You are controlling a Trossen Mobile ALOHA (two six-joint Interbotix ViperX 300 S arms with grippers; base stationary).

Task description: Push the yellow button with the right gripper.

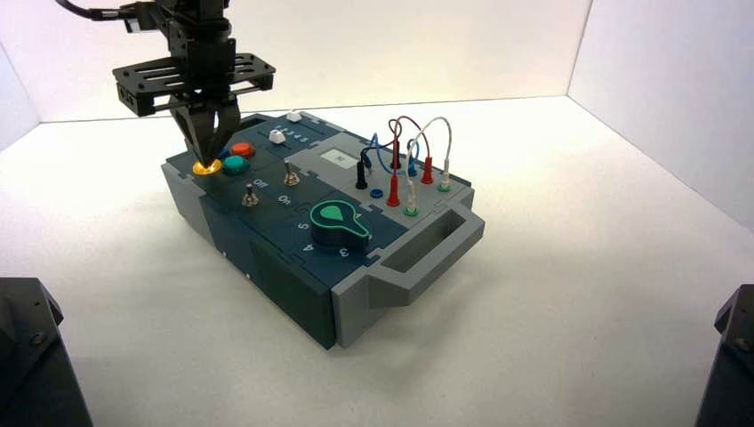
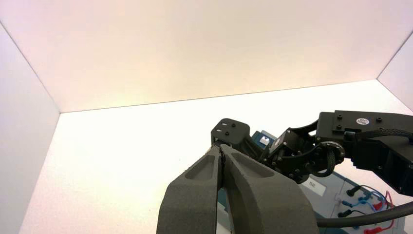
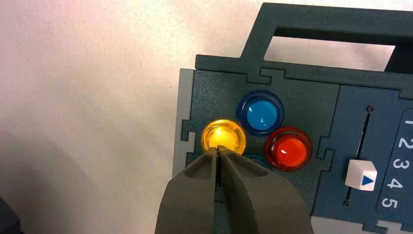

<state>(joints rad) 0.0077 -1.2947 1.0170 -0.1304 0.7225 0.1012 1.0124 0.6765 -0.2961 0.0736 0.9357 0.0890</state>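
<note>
The left gripper [image 2: 221, 155] hangs back from the box [image 1: 391, 276] with its fingers pressed together, holding nothing. The yellow button [image 1: 207, 166] sits at the box's far left corner, leftmost of the four round buttons, just beside the green button [image 1: 236, 164] and the blue button. The right gripper [image 1: 209, 157] is directly above it, jaws closed to a point, its tip at the button's dome. The push looks to run straight down.
</note>
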